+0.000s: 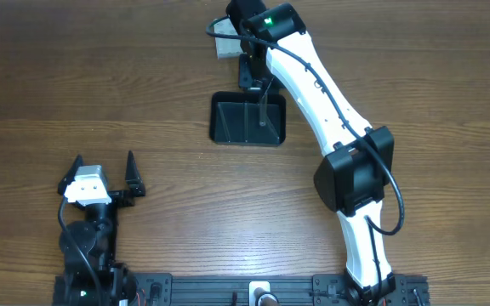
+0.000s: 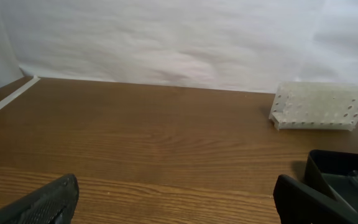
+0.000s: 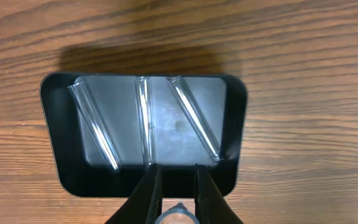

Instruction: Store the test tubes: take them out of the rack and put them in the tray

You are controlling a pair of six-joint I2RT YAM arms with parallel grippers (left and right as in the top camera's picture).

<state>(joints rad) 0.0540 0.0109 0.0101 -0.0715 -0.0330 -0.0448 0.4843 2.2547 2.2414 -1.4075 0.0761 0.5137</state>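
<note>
A black tray (image 3: 50, 134) holds three clear test tubes (image 3: 95, 127) lying side by side on its floor. My right gripper (image 3: 178, 180) hangs above the tray's far wall, shut on another test tube (image 3: 178, 218) whose round rim shows between the fingers. From above, that tube (image 1: 262, 109) dangles over the tray (image 1: 219, 127) below the right gripper (image 1: 256, 83). The white perforated rack (image 1: 225, 38) stands just beyond the tray, and no tubes can be seen in it. My left gripper (image 1: 105, 174) rests open near its base, with nothing between its fingers.
The left wrist view looks across bare wooden table toward the rack (image 2: 319, 107) and a corner of the tray (image 2: 347, 171). A white wall closes off the far edge. Wide free room lies to the left of the tray.
</note>
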